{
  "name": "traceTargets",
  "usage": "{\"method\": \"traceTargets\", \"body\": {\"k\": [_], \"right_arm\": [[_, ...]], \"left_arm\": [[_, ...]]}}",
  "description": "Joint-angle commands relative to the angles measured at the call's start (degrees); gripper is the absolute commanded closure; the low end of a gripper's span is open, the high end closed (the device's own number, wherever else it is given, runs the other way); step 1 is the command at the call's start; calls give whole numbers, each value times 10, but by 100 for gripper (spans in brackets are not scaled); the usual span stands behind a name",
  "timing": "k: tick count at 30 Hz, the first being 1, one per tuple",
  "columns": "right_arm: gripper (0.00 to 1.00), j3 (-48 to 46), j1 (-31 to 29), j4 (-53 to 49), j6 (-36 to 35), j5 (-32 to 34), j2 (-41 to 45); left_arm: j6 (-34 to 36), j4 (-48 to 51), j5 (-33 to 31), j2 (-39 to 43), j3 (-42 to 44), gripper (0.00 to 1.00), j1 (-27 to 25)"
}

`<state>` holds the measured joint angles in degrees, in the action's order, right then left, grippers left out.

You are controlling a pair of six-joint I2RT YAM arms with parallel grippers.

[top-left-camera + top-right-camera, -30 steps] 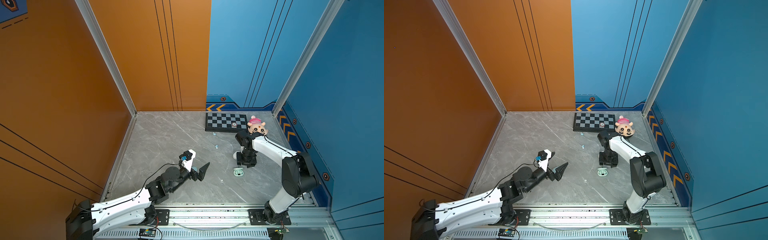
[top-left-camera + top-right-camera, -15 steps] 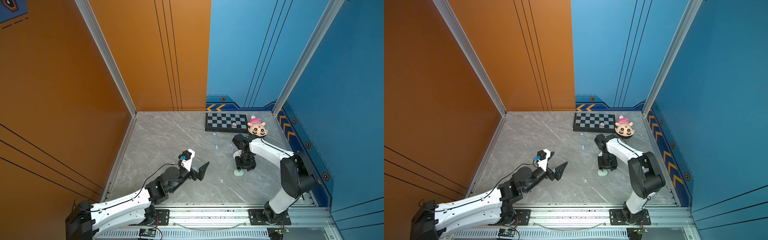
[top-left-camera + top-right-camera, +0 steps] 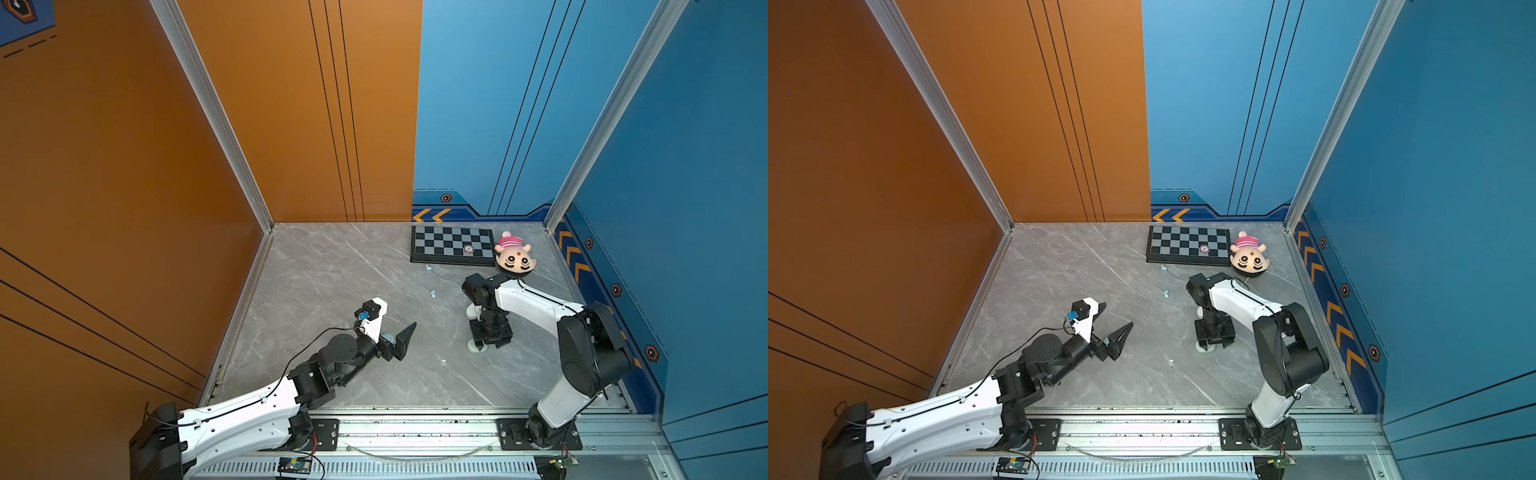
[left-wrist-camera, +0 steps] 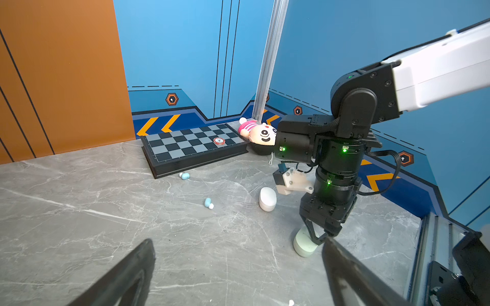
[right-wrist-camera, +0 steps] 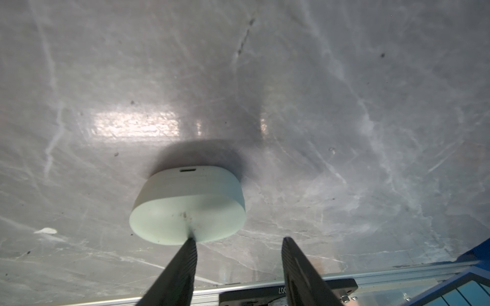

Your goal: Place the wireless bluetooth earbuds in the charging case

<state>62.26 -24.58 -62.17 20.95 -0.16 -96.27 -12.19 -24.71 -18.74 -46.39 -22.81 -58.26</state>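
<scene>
Right gripper poised at the pale mint green pebble-shaped charging case.
Its fingers stand parted, one tip touching the case's top, grasping nothing. The left gripper hangs spread wide, apparently empty. Two pale blue rounded plastic earbuds lie loose on the grey marble table, well apart from that case.
</scene>
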Motion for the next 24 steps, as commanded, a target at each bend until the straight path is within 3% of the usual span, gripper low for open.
{"method": "traceTargets", "body": {"k": [1,4,12,20,22,24], "right_arm": [[46,34,1,-6,-1,-19,34],[46,79,-13,-5,17,-66,77],[46,164,-94,102,32,-190,78],[47,260,-198,109,-77,-134,-11],[47,296,-213,99,-37,-95,-44],[47,334,-213,84,71,-93,-85]], "left_arm": [[-26,55,-53,34,-13,2,12],[-92,119,-97,73,-18,2,36],[-131,262,-53,220,-8,2,141],[-209,480,15,259,-51,2,259],[-242,519,30,259,-61,2,282],[-266,543,48,254,-72,2,297]]}}
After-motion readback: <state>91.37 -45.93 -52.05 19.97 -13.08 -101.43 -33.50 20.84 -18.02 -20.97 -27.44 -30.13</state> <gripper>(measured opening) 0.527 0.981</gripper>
